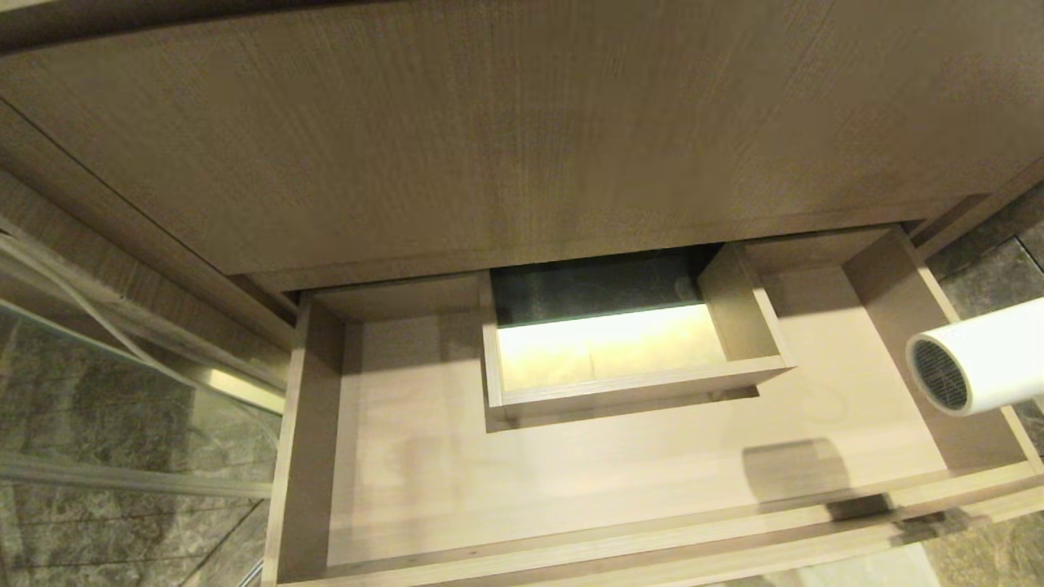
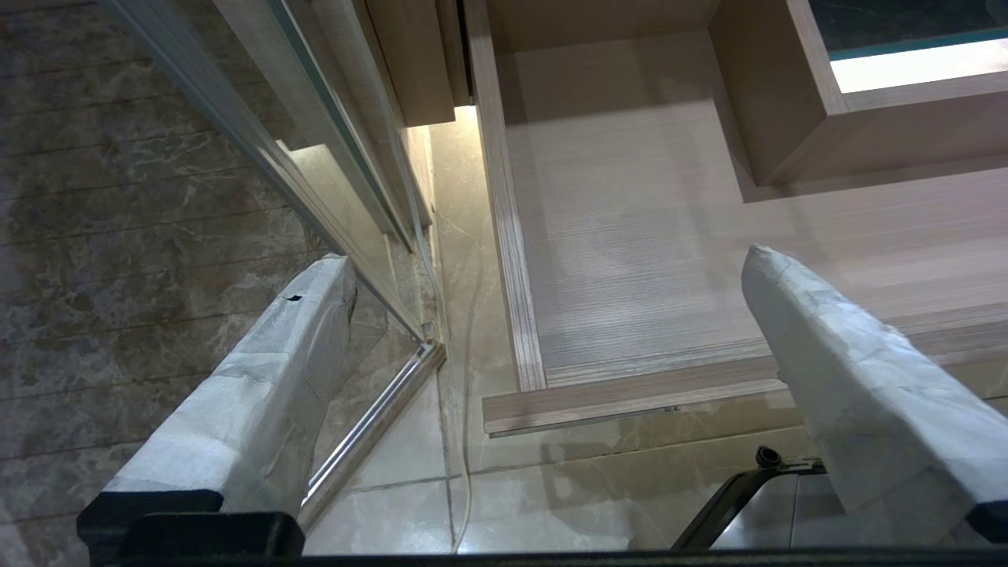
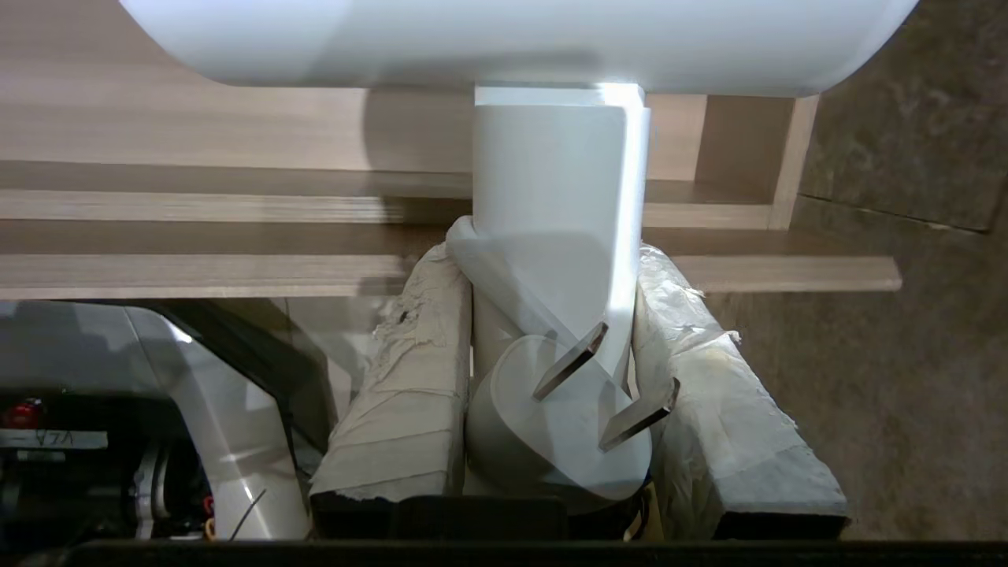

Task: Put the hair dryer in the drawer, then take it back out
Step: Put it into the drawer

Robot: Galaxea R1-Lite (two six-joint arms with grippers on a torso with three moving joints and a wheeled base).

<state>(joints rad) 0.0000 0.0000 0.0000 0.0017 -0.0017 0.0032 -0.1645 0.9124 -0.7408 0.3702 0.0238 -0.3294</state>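
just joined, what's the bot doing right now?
The right claw is shut on the handle of the white hair dryer, holding it in the air over the right end of the open wood-grain drawer. Nothing lies in the drawer. The left claw is open and idle, off the drawer's left front corner.

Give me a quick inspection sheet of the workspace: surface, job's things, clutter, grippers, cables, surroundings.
Surface: the drawer stands pulled open; its wood-grain floor is bare around the boxed cutout in the middle.
Job's things: the hair dryer is held in the air over the drawer's right side, grey grille facing inward; not set down.
Clutter: nothing seen.
Grippers: the right gripper is shut on the hair dryer's handle, a padded finger on each side; the left gripper is open and empty, by the drawer's left front corner.
Cables: the dryer's plug sits between the right fingers; a thin cord runs along the floor.
Surroundings: wood panel above, marble floor, glass partition left.
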